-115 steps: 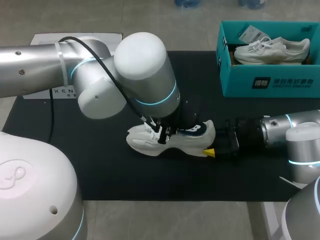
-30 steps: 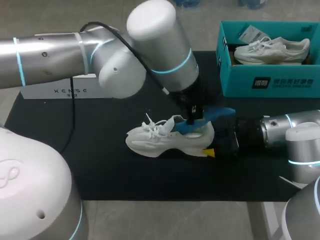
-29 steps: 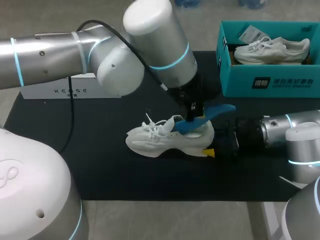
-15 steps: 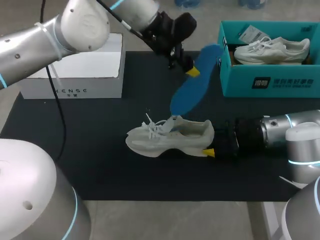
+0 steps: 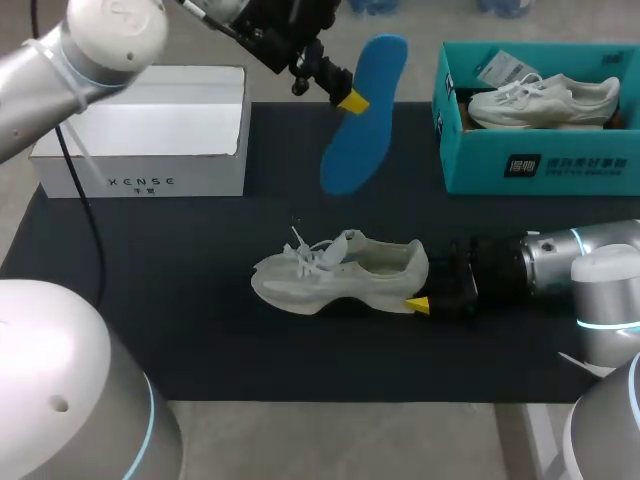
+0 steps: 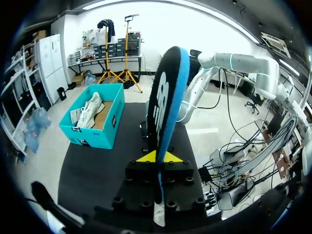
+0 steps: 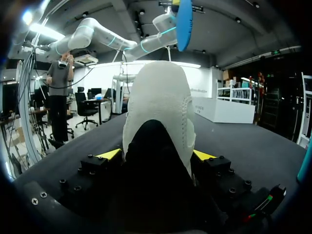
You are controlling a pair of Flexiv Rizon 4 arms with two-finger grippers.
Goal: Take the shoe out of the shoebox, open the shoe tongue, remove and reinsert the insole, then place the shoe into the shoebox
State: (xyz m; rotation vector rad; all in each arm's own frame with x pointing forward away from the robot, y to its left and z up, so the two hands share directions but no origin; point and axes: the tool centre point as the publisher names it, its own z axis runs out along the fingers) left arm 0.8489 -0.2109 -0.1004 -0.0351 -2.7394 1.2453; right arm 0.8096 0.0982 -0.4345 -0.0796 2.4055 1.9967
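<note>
Over the last half second the left tool (image 5: 348, 100) has carried the blue insole (image 5: 362, 115) up and away from the shoe. The insole's lower end, which hung just above the collar, is now well clear of it. Nearest the robot, the right tool (image 5: 428, 288) is clenched on the heel of the white shoe (image 5: 340, 272), one yellow-tipped finger on each side, as its wrist view shows. The shoe lies on its sole on the black mat of the counter (image 5: 200, 340), its toe pointing straight away from that tool. Farther out, the left tool pinches the insole by one long edge, with most of the length dangling below its fingers. Beyond and to that tool's right stands the teal shoebox (image 5: 540, 165) with a second shoe (image 5: 545, 100) inside. A white box (image 5: 140, 160) sits on the tool's other side. The main risk I see is in reinsertion. An edge pinch leaves the insole free to swing or twist, so its tip could catch the tongue or collar and buckle. A downward push might also pivot the shoe, since it is held only at the heel.
</note>
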